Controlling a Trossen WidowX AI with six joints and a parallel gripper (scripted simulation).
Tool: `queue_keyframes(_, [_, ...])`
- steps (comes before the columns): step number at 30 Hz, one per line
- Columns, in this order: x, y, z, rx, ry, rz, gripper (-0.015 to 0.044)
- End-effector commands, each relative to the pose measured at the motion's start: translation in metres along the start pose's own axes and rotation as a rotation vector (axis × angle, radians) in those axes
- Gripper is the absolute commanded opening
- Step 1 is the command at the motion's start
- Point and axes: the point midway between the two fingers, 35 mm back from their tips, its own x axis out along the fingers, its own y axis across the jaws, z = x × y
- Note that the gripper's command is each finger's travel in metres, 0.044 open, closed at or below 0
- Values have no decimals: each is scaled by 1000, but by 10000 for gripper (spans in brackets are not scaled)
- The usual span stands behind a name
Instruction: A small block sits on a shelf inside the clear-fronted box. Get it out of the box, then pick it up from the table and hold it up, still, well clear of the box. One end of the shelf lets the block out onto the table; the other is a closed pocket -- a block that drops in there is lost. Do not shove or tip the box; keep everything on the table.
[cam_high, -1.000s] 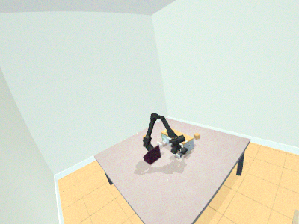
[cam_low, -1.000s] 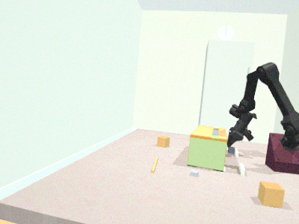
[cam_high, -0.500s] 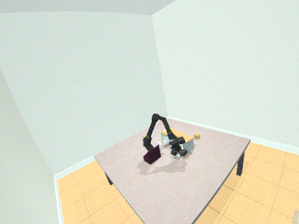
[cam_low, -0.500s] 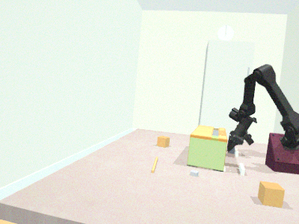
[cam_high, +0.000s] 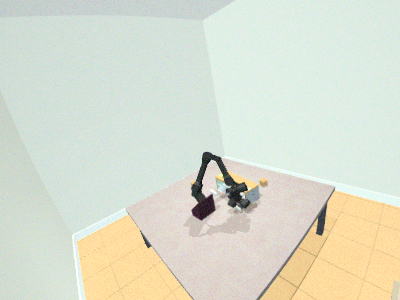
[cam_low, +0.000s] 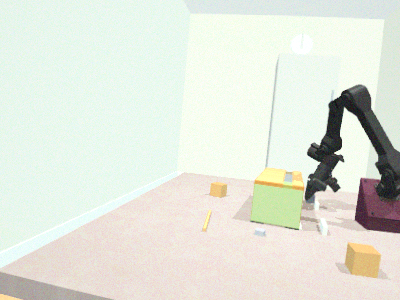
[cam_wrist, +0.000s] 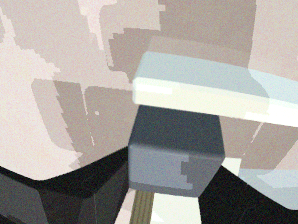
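The small blue-grey block (cam_wrist: 175, 155) (cam_low: 311, 199) is outside the box, low over or on the table, beside a white bar (cam_wrist: 200, 96). My gripper (cam_wrist: 168, 159) is shut on the block, with a dark finger on each side of it. Whether the block touches the table cannot be told. The box (cam_low: 277, 205) (cam_high: 252, 194), with an orange top and a green end, stands upright close beside the gripper. The shelf inside is hidden.
White strips lie by the box, one of them (cam_low: 323, 227) toward the arm's base. A small pale piece (cam_low: 260, 232) and a yellow stick (cam_low: 207, 221) lie beyond the green end. Orange cubes (cam_low: 218, 190) (cam_low: 362, 260) stand farther off. The maroon base block (cam_high: 203, 208) carries the arm.
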Motion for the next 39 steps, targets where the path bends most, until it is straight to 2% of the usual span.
queue_keyframes(1, [-21,3,-11,-7,3,11,0])
queue_keyframes(6, [-46,3,-21,-10,3,12,0])
queue_keyframes(11, [-49,1,-23,-2,4,17,0])
queue_keyframes(39, [-130,-56,-65,350,79,182,0])
